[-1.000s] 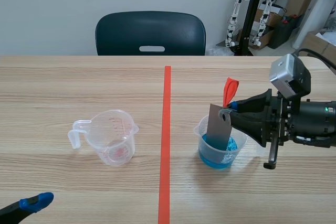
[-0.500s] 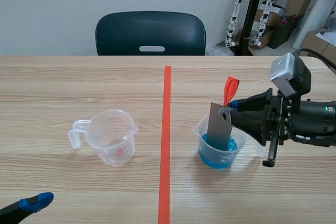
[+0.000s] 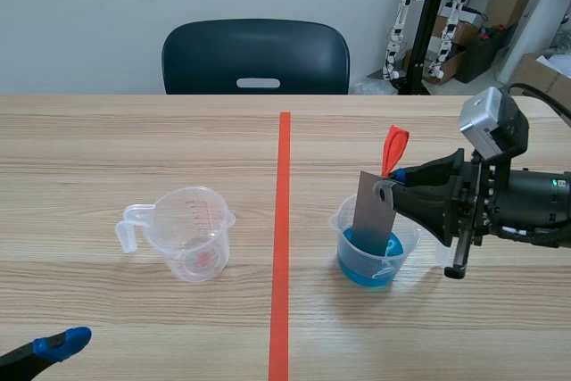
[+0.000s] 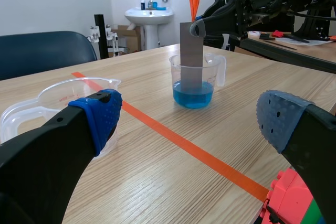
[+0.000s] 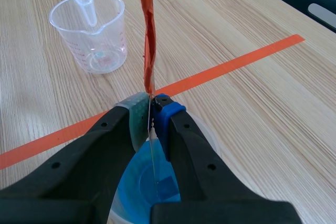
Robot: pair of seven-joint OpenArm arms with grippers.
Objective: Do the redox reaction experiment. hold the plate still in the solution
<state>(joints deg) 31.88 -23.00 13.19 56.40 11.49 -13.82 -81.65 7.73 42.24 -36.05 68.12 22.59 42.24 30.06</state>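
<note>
So my right claw (image 3: 393, 186) was clamped on the top edge of the grey plate (image 3: 372, 216), pads squeezing it from both sides, with the orange tab (image 3: 393, 151) sticking up just past them; the plate stood nearly upright, leaning a touch, its lower end down in the blue solution (image 3: 368, 267) inside the clear beaker (image 3: 343, 220), just right of the orange tape line (image 3: 282, 238).

My take on doing this bit right: no wrist wobble at all; keep the squeeze even so the thin sheet doesn't slip or twist; hold the bottom end under the liquid without leaning on the beaker wall, since that light plastic thing looked easy to tip; and don't drag the plate sideways or it'll slosh.

My left claw (image 4: 189, 116) sat wide open with nothing in it, at the near left edge, well apart from all that; the empty measuring cup (image 3: 189, 234) was left of the line.

Writing-wise: red graduation marks on the empty cup, way too small to read; 0 brand names or labels I could make out anywhere.
</note>
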